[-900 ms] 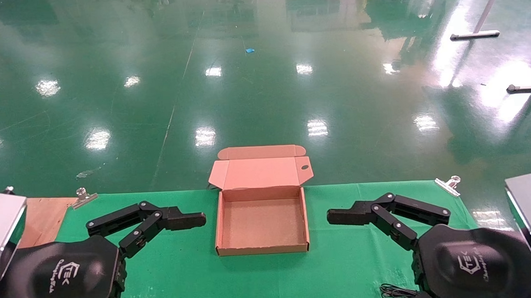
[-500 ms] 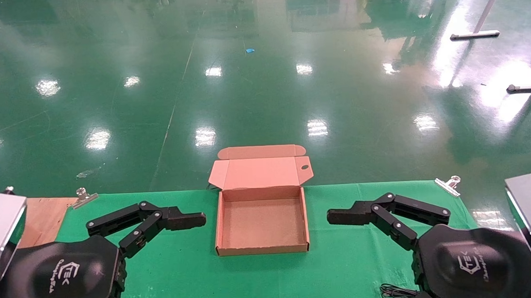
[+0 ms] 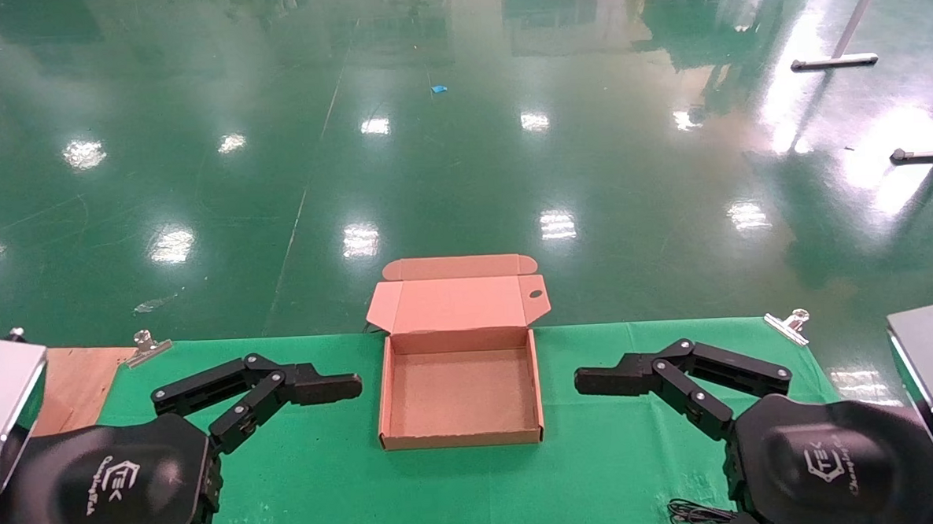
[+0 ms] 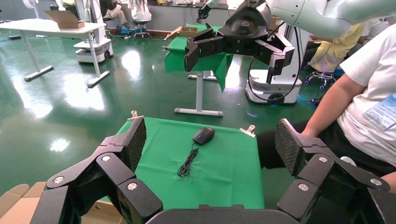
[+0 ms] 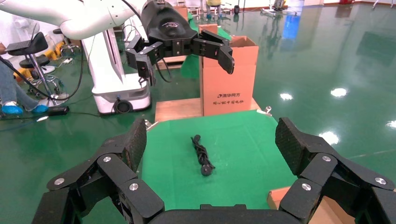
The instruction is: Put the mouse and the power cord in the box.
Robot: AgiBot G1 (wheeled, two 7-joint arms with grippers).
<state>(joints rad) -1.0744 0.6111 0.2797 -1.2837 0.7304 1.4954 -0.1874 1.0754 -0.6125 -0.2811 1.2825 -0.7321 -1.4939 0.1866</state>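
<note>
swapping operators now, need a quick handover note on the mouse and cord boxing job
Left gripper: open, empty, hovering left of the box.
Right gripper: open, empty, right of the box.
Box: lid open, nothing inside, centred on the green cloth.
Mouse: on the cloth, seen in the left wrist view.
Power cord: bundled on the cloth, seen in the right wrist view.
Done: nothing.
Left: both items go in.

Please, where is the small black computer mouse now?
The small glossy black computer mouse shows only in the left wrist view, lying on the green cloth beside its thin cable.
</note>
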